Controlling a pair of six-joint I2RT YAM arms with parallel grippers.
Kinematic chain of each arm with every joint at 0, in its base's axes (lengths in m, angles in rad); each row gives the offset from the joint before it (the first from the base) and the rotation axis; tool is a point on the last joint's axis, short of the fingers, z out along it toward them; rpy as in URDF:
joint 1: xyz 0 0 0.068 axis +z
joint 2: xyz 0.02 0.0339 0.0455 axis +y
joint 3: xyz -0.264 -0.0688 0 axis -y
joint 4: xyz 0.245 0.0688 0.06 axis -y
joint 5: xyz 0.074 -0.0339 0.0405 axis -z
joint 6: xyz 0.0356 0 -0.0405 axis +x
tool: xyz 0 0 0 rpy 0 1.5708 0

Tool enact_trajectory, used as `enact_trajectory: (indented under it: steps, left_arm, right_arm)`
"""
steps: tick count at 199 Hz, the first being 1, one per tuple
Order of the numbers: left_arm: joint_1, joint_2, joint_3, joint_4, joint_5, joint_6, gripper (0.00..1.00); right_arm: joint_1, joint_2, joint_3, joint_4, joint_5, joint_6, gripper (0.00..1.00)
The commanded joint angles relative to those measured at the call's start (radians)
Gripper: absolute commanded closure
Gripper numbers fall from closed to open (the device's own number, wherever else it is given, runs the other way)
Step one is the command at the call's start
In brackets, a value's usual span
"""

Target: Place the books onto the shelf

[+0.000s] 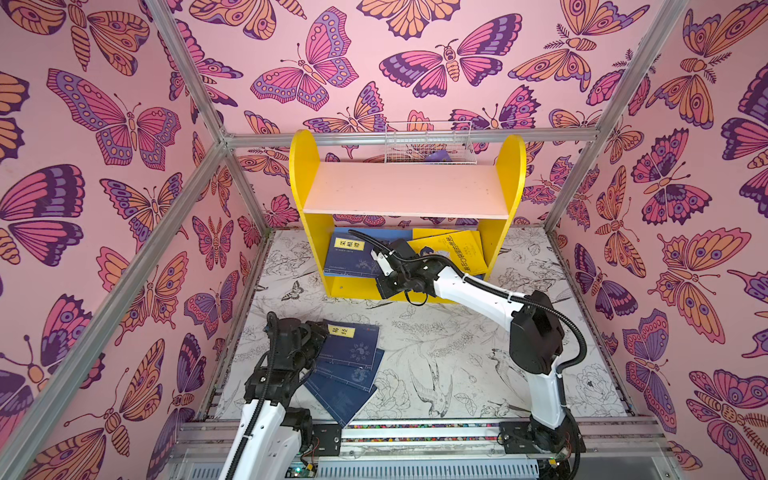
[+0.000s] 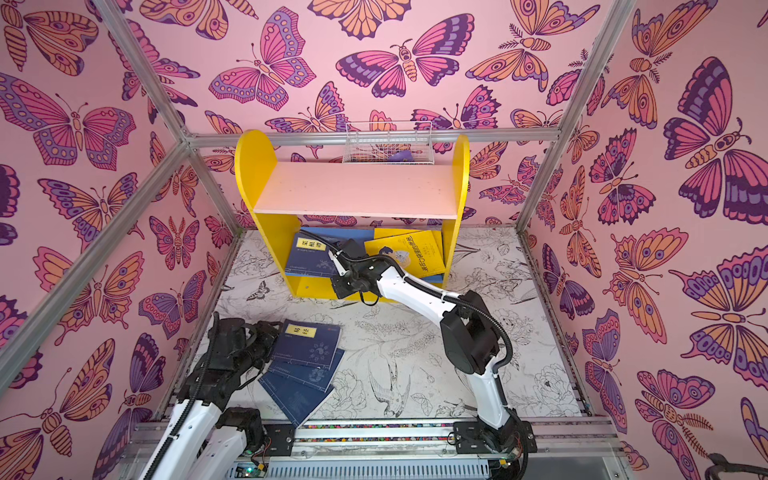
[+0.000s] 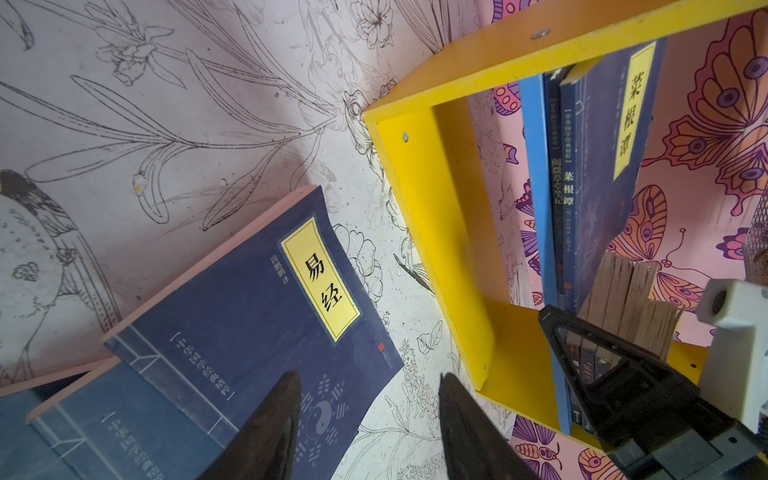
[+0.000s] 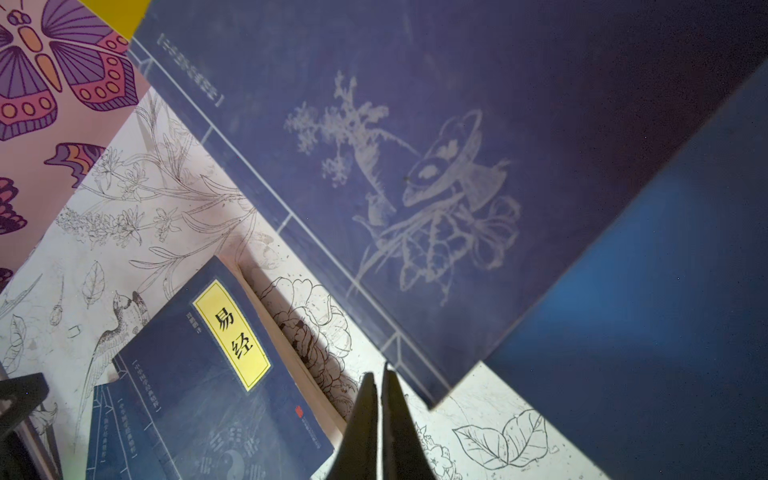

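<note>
- Your right gripper (image 4: 380, 374) is pinched closed on nothing, its tips beside the shelved navy book (image 4: 415, 166) (likely to nudge it straight).
- Your left gripper (image 3: 370, 376) hangs parted and empty over the unshelved stack (image 1: 353, 357).
- The shelf (image 1: 305, 187) carries books on its lower board only.

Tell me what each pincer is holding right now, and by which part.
Nothing is held. The left pincer stands open over the topmost loose book; the right pincer is shut, empty, at a corner of the shelved navy book.
</note>
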Motion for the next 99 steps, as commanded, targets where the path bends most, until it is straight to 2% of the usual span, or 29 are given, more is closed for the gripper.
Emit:
enact_trajectory:
  steps: [1,58,99]
  left_arm:
    - [-0.002,-0.004,-0.02,0.009,-0.001,-0.009,0.44]
    - [-0.003,-0.003,-0.022,0.01,-0.002,-0.008,0.44]
    - [-0.003,-0.006,-0.022,0.01,-0.001,-0.005,0.44]
  right_arm:
    - [-0.008,0.029,0.068,-0.005,0.015,-0.018,0.91]
    - [-0.009,0.094,0.174,-0.043,-0.009,-0.031,0.91]
    - [-0.01,0.052,0.15,-0.025,0.015,-0.015,0.91]
